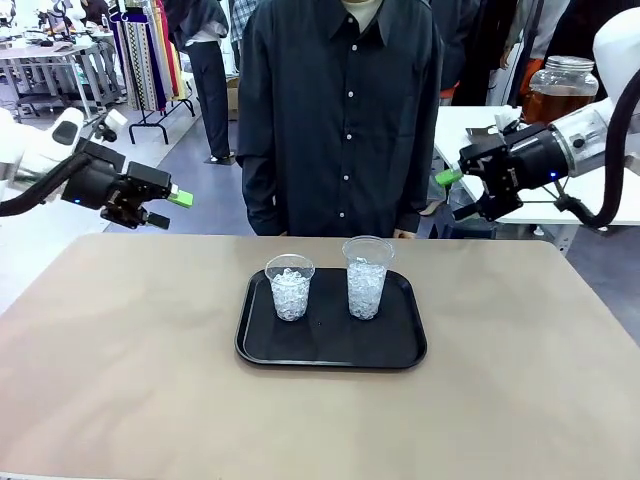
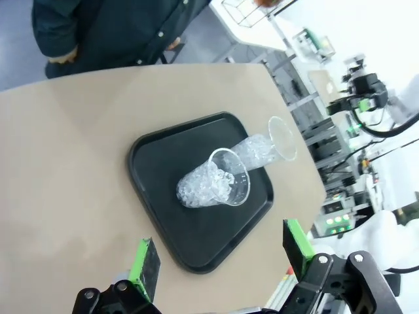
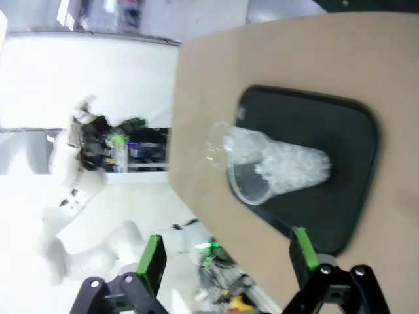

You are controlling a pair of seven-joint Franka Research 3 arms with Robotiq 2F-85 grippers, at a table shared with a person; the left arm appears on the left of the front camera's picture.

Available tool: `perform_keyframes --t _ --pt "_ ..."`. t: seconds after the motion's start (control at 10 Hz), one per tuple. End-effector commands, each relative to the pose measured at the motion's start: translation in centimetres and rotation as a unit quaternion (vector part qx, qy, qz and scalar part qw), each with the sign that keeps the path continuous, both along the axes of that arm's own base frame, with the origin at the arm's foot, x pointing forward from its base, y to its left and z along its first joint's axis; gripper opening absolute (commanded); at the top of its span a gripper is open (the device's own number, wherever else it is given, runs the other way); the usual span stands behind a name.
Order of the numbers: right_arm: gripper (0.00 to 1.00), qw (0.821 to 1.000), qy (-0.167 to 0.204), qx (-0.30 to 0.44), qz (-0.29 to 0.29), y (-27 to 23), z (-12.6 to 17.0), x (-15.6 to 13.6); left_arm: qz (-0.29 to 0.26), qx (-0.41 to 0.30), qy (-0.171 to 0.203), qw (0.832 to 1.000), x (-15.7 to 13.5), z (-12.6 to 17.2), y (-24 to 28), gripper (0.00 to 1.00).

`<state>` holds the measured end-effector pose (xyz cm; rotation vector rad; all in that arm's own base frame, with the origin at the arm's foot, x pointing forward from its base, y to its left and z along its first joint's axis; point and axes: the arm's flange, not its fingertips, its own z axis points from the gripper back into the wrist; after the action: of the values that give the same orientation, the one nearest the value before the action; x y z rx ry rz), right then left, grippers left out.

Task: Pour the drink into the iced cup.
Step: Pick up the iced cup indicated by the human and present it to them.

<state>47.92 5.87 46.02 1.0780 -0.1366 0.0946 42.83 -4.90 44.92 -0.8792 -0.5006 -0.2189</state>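
Two iced cups [image 1: 290, 288] [image 1: 367, 278] stand on one black tray [image 1: 330, 360]; left gripper [image 1: 170, 208] and right gripper [image 1: 455, 195] show jaws open.

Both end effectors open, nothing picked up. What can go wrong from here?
1. The taller cup and the shorter cup stand close together on the tray; reaching for one could tip the other and spill ice.
2. The drink jar sits on a white side table beyond the right end effector; it is large glass, so a grip may slip.
3. The person stands at the table's far edge, likely within arm swing.
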Motion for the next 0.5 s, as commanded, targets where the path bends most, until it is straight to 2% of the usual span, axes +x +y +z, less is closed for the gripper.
perform_keyframes --t 0.0,0.4 --pt "1.00 0.996 0.045 0.070 -0.039 -1.3 -0.3 2.1 -0.008 -0.079 0.019 0.997 1.1 -1.6 1.8 1.00" --pt "1.00 0.979 0.134 0.143 -0.056 -2.3 -2.2 3.7 -0.032 -0.171 0.049 0.984 3.4 -3.6 1.9 1.00"
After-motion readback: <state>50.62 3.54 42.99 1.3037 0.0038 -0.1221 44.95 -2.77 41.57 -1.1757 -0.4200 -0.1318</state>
